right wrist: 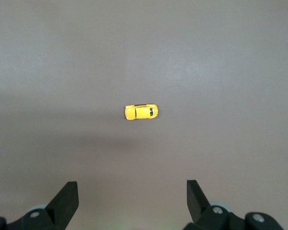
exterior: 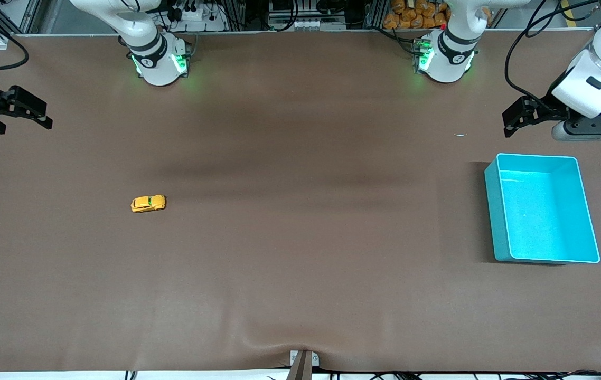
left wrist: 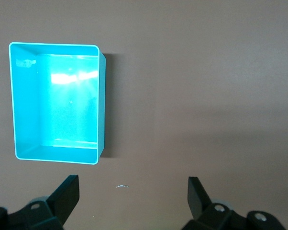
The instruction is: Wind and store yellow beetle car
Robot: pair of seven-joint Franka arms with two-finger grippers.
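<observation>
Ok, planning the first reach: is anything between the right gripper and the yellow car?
Nothing visible. The yellow beetle car sits alone on bare table, and the right gripper, jaws open, hangs at the right arm's end of the table.

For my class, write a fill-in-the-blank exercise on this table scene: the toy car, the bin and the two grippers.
1. The yellow beetle car stands on the ____, toward the right arm's end.
2. The inside of the teal bin is ____.
3. The right gripper and the left gripper both have their fingers ____.
4. The bin's colour is ____.

Missing words: table; empty; open; teal
</observation>
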